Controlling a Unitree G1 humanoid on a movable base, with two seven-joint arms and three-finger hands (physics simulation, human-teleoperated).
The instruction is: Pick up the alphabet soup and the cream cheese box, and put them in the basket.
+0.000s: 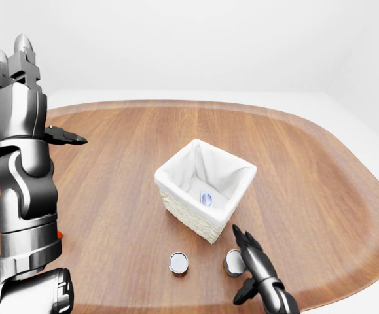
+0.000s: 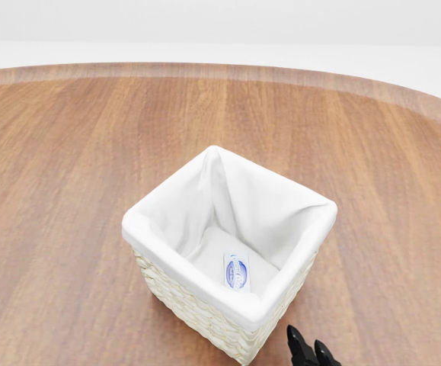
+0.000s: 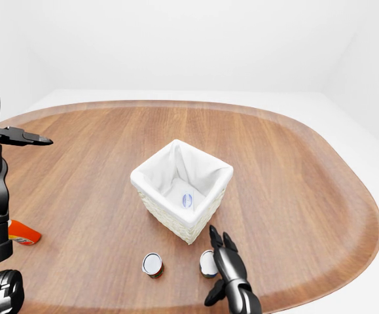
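My right hand beside silver-lidded can near table's bottom edge, below white-lined wicker basket; fingers spread, holding nothing. I'd wrap can squarely before lifting.

Cream cheese box in basket, two cans below it

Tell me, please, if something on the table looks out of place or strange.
Nothing looks spilled or damaged. The basket stands upright but is turned cornerwise on the table. An orange object at the right-eye view's left is half hidden behind the left arm.
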